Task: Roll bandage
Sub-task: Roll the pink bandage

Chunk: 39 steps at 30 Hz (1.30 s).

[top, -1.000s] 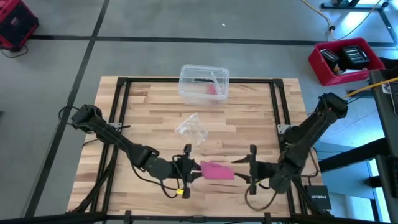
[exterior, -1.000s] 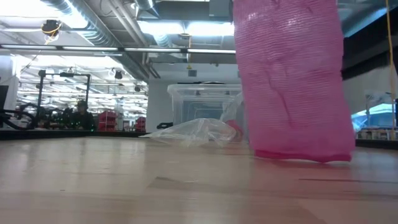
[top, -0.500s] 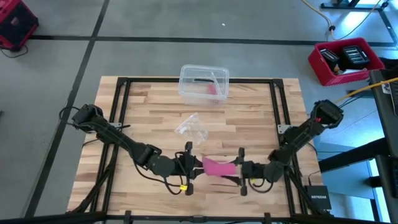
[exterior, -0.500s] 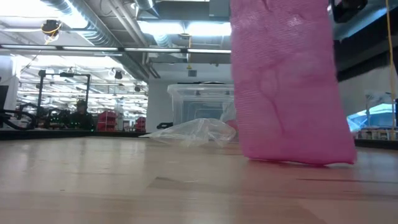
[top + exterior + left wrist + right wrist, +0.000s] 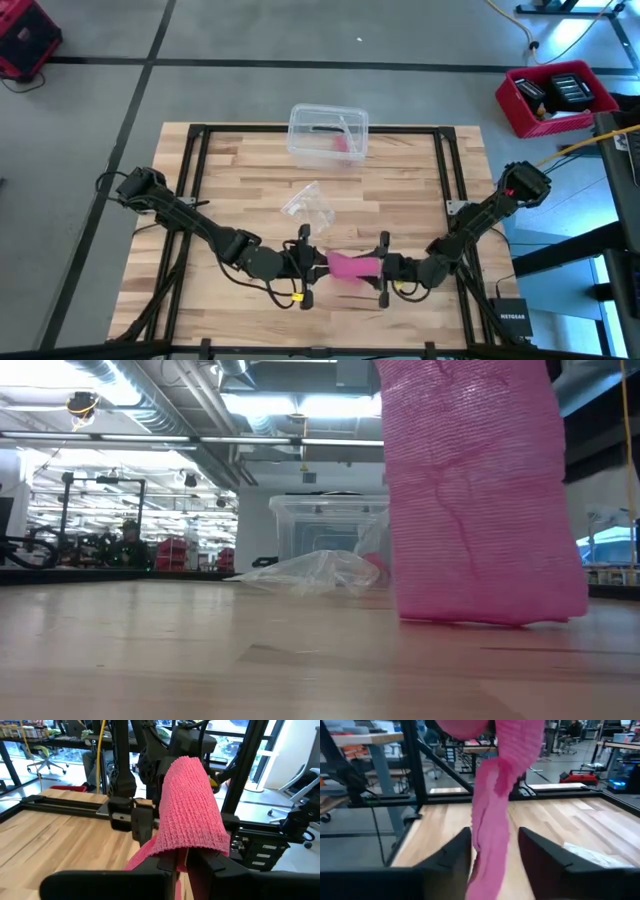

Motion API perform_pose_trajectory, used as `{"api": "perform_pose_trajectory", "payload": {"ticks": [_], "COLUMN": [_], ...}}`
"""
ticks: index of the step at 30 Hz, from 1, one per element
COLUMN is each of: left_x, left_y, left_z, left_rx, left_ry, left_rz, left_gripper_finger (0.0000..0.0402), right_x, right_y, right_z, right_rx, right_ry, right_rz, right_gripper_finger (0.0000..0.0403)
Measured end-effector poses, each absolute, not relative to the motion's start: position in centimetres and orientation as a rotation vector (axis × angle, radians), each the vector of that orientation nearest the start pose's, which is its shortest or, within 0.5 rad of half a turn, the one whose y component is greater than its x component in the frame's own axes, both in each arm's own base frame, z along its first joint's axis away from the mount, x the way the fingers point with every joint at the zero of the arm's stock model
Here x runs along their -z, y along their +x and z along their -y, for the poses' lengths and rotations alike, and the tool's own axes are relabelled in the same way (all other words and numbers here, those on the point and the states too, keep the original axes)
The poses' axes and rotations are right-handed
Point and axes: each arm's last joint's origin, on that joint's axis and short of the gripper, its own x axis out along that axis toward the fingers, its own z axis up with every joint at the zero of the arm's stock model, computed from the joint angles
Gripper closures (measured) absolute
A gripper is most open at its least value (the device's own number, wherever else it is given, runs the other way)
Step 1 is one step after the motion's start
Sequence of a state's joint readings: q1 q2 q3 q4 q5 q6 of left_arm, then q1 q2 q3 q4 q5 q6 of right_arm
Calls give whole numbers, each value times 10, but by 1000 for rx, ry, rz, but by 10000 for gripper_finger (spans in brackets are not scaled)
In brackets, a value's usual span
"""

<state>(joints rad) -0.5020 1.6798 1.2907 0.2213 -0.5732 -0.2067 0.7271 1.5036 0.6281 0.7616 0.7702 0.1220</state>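
Your left gripper (image 5: 306,264) sits near the front edge of the counter (image 5: 400,190), its fingers closed on one end of the bandage (image 5: 351,266); in the left wrist view the pink fabric drapes over the closed tips and hangs down.

Your right gripper (image 5: 383,270) has slid in along the front edge over the last second and now sits right at the bandage's other end. Its two fingers (image 5: 451,855) stand apart with the hanging strip between them, so it is parted around the fabric and not yet clamped on it.

In the high view the pink patch looks about as long as it did a second ago, spanning the gap between the two grippers. In the low view the bandage hangs with its lower edge at or just above the counter.

This reads as the handover into rolling: one end is held and the other is about to be caught. Watch that the loose fold does not slip out as you close.

The clear box (image 5: 328,133) and the plastic wrapper (image 5: 308,208) lie well apart behind.
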Motion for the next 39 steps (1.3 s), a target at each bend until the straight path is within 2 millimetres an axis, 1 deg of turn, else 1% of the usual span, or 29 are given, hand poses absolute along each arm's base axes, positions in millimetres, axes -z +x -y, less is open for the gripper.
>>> {"api": "perform_pose_trajectory", "payload": {"ticks": [2,4,5,6,9,12,14,16,19,21,26,32,36,39], "left_x": [-313,-314,-314,-315,-315,-314,-312,-310,-309,-309,-306,-300,-290,-282], "left_y": [349,349,349,348,342,335,332,331,328,327,326,333,335,334], "left_z": [173,173,174,175,181,187,191,193,198,201,201,186,177,174], "left_rx": [-86,-85,-83,-73,-13,18,29,34,53,83,97,27,-6,-21], "left_ry": [-121,-124,-131,-142,-143,-113,-101,-96,-86,-82,-75,-102,-115,-123], "left_rz": [-132,-125,-124,-125,-161,-201,-222,-236,-243,-249,-273,-325,-350,-380], "left_gripper_finger": [380,380,380,380,380,380,380,380,380,380,380,380,380,380], "right_x": [-204,-201,-201,-201,-210,-228,-240,-252,-266,-275,-293,-325,-342,-356], "right_y": [234,234,233,232,221,207,199,190,176,172,165,166,168,168], "right_z": [-177,-177,-177,-177,-179,-179,-177,-173,-168,-162,-154,-157,-160,-161], "right_rx": [57,61,71,88,163,195,205,251,311,340,316,236,197,194], "right_ry": [22,0,-18,-46,-108,-165,-184,-202,-262,-279,-329,-422,-489,-509], "right_rz": [-107,-129,-135,-139,-119,-89,-65,-46,-45,-38,-7,47,40,28], "right_gripper_finger": [294,356,379,389,384,397,395,394,398,397,399,398,400,399]}}
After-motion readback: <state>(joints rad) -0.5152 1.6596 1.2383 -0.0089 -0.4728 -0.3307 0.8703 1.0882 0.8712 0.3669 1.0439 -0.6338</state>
